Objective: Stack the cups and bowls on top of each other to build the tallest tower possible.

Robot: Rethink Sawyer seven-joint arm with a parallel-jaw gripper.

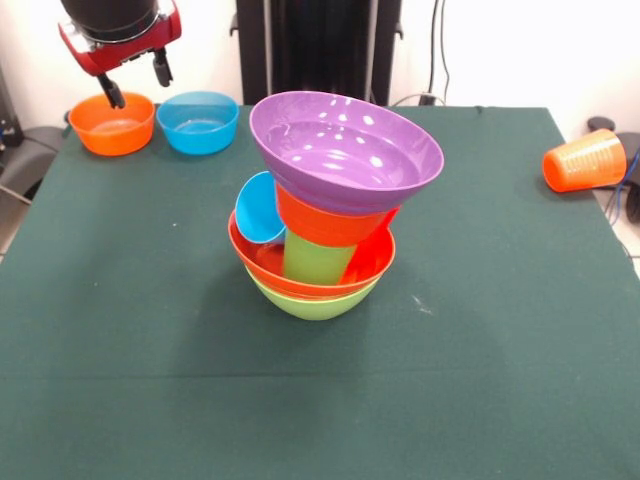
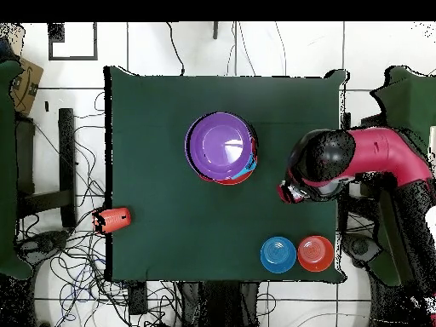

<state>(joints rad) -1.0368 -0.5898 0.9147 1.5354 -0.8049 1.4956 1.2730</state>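
Tower (image 1: 325,215) stands upright with its purple bowl (image 1: 345,150) tilted toward the camera; tool (image 1: 135,80) hangs parted, empty.

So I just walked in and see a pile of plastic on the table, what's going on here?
A Sawyer arm is building a tower of bowls and cups. From the bottom it goes: green bowl, orange-red bowl holding cups, then a tilted purple bowl on top. The tool hangs open and empty over bare table near the small orange bowl, which sits beside a blue bowl. An orange cup lies on its side at the table's edge.
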